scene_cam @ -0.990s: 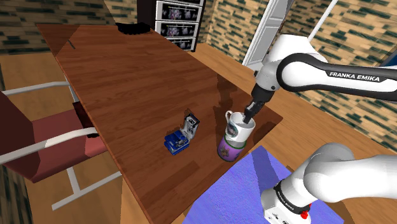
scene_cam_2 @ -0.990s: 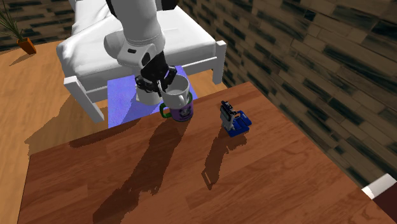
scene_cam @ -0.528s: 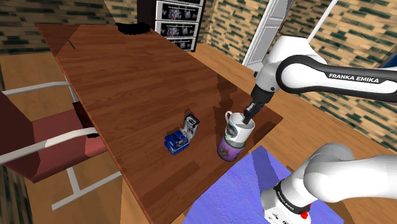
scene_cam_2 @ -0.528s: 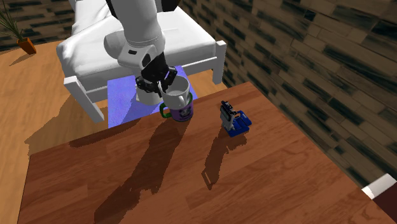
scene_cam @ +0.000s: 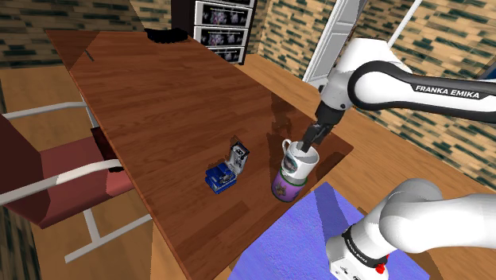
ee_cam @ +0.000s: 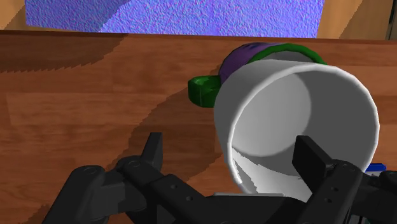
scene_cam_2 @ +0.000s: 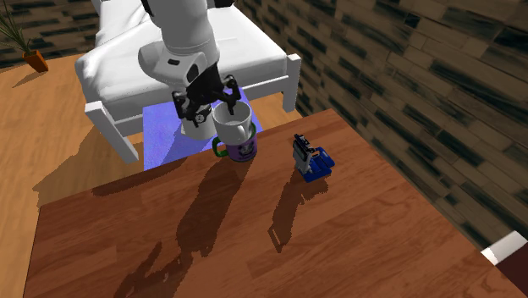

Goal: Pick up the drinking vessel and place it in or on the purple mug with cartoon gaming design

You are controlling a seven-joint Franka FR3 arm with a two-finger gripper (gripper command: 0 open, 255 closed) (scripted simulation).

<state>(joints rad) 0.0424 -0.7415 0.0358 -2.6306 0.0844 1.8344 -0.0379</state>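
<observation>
Just over the white mug [ee_cam: 299,108], the gripper [ee_cam: 232,151] stood wide, one finger outside the mug's wall and the other at its mouth, neither clasping it. That one white mug sat in the top of the one purple mug [scene_cam: 284,188], whose green handle [ee_cam: 203,89] stuck out beside it. The pair stood close to the table [scene_cam: 159,95] edge nearest the stand, by a violet rug [scene_cam: 302,239]. One small blue object [scene_cam: 225,171] lay near them, and beyond it a broad stretch of tabletop ran toward the shoulder view's upper left

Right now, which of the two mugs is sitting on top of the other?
The white mug: it rests on the purple mug with the green handle, which itself stands on the wooden table.
</observation>
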